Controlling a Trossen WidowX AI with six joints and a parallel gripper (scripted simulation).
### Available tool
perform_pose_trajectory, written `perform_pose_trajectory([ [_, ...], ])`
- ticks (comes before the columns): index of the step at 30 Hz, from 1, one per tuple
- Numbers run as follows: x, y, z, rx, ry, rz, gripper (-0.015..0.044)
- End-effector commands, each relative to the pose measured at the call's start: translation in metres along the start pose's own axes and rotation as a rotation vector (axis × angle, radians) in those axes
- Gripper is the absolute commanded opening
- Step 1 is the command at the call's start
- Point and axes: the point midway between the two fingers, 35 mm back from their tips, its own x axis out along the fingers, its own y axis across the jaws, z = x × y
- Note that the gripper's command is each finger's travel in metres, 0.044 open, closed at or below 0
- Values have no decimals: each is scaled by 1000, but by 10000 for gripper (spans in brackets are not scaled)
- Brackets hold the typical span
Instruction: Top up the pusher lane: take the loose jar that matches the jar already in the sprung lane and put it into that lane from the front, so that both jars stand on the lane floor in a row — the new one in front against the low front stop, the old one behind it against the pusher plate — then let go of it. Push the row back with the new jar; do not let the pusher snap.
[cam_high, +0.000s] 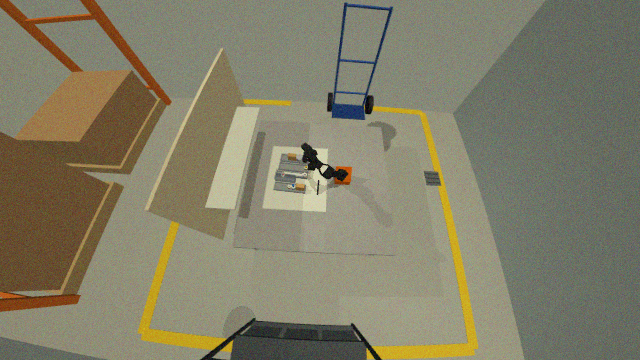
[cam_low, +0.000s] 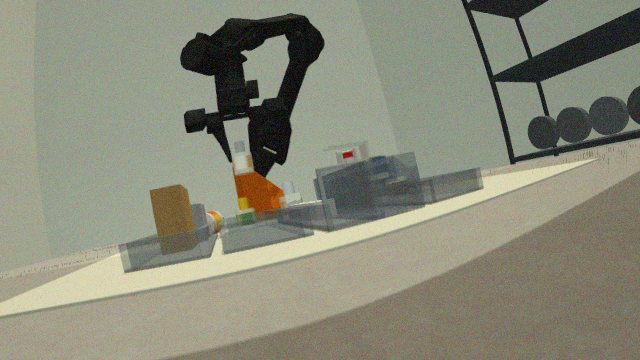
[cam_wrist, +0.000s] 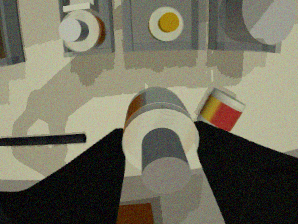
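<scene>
My gripper (cam_low: 245, 164) (cam_wrist: 158, 132) is shut on an upright jar (cam_low: 242, 161) (cam_wrist: 161, 137) with a grey cap, white shoulder and orange-brown label. It holds the jar raised above the mat, in front of the lanes. A similar jar (cam_low: 288, 190) (cam_wrist: 81, 31), with a pale grey cap and an orange-brown label, stands near the front of the lane (cam_wrist: 107, 44) at upper left in the wrist view. A white part (cam_wrist: 77, 7), apparently the pusher plate, is just behind it. The held jar's lower part is partly hidden from the wrist camera.
A yellow-capped jar (cam_low: 244, 207) (cam_wrist: 168, 22) stands in the neighbouring lane. A big pale cylinder (cam_wrist: 270, 17) is in the lane right of that. A red-yellow jar (cam_low: 214, 221) (cam_wrist: 222, 111) lies on the mat by the right finger. A black bar (cam_high: 318, 187) (cam_wrist: 42, 139) lies left.
</scene>
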Motion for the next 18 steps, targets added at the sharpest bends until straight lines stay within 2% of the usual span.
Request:
perform_pose_trajectory([
  [1,9,16,7,5,-1,-1,0],
  [11,41,58,19,41,-1,9,0],
  [18,50,61,19,44,0,11,0],
])
